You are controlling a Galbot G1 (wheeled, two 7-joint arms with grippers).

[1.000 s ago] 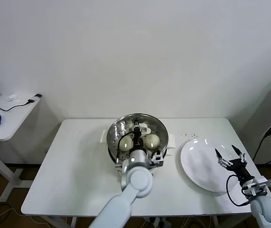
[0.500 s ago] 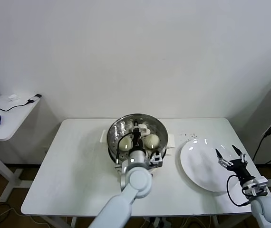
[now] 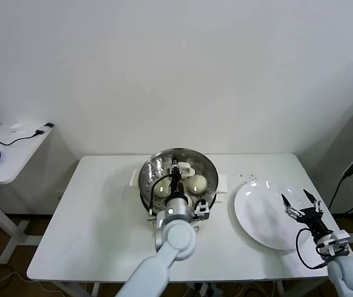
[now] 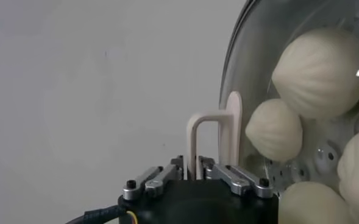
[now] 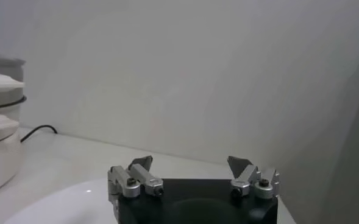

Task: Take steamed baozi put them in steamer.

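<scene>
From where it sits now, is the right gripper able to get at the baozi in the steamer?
Probably not without a long reach: the right gripper hangs open over the white plate, well apart from the steamer, and the left gripper is over the baozi.

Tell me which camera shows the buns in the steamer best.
The left wrist view: four buns fill it close up. The head view shows only two and a sliver of a third, partly behind the left arm. The right wrist view shows none.

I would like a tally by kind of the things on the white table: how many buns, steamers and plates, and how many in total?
Baozi: 4
Steamer: 1
White plate: 1
Total: 6
</scene>
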